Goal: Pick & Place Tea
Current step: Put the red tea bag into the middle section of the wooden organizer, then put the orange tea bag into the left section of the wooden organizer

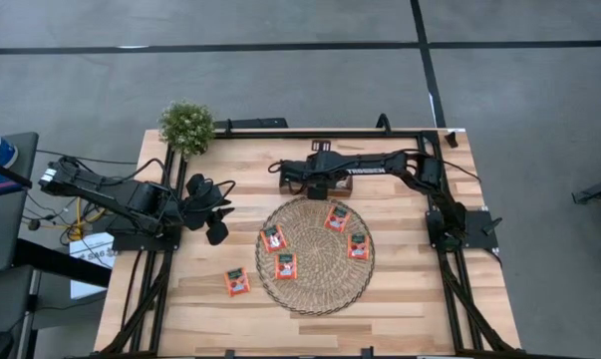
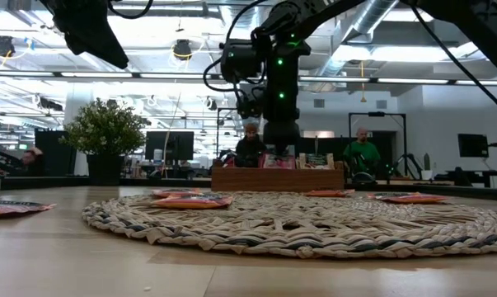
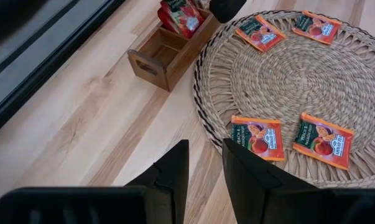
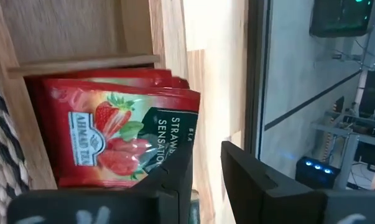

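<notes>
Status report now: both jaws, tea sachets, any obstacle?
Right gripper over wooden tray, jaws slightly apart, beside red sachets standing in it. Left gripper waits beside mat, empty. Five sachets lie flat. No obstacle seen.

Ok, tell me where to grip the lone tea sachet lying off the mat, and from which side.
Take the tea sachet by one edge, coming straight down from above. It lies flat on the bare wooden table beside the woven mat, so there is probably no side to pinch; the left gripper is nearer.

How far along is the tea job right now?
Done: red sachets stand in the wooden tray. In hand: the right gripper is over that tray, fingers slightly apart beside a strawberry sachet. Left: four sachets on the woven mat, one sachet on the table. The left gripper hangs idle.
</notes>
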Robot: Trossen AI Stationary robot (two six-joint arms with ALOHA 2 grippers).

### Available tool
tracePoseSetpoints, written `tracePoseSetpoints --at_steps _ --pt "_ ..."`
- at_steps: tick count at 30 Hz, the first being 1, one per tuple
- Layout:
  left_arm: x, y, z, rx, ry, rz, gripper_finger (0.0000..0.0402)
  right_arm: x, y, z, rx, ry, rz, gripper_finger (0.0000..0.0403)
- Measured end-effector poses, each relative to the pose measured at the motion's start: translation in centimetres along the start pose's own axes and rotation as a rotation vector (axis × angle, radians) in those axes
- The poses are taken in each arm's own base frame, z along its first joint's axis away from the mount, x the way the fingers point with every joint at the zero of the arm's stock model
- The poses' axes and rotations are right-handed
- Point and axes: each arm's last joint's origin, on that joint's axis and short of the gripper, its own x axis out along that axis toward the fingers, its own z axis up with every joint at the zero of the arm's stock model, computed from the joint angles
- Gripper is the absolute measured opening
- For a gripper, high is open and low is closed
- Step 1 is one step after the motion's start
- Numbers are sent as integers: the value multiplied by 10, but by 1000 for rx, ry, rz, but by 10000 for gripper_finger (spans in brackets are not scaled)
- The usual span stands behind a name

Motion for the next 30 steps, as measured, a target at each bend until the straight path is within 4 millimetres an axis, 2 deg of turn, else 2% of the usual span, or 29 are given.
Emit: tracePoseSetpoints --at_steps 7,16,20,24,30 --pt "0 0 0 0 0 0 89 -11 0 2 -7 -45 -4 77" --pt "0 0 0 0 1 -1 89 -11 1 2 -16 -36 -32 77" --pt "0 0 0 0 1 0 89 -18 -9 -1 -10 -39 -96 77" --pt "0 0 0 1 4 -4 89 -44 -30 -7 52 -96 -120 77" --pt "0 -1 -1 0 23 -34 89 -105 -48 -32 119 -231 -53 77"
